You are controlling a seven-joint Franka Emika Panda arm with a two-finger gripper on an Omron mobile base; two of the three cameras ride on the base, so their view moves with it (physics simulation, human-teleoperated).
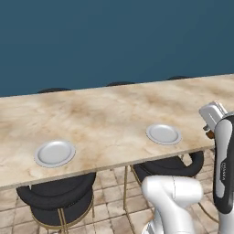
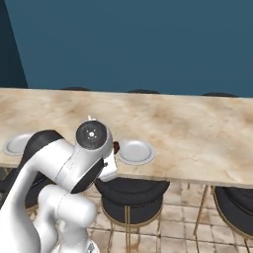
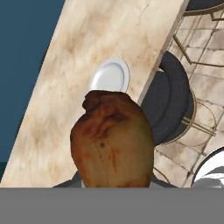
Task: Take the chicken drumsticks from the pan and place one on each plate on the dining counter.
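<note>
Chicken drumstick [image 3: 111,140] clamped in tool [image 3: 114,186], bulbous browned end filling the hand view's middle. Held above the tabletop [image 1: 105,119] edge, near one white plate [image 3: 110,76]. Second plate [image 1: 55,152] well apart, further left along tabletop. Black-cushioned stools [image 1: 169,167] tucked beneath.

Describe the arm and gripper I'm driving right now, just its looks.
The arm is glossy white with rounded, tube-like links. A round dark grey cap with a pale ring marking closes one joint, and dark bands sit between links. A small dark lettering strip runs along a link. The gripper body is pale grey-white and blocky. No loose cables show.
</note>
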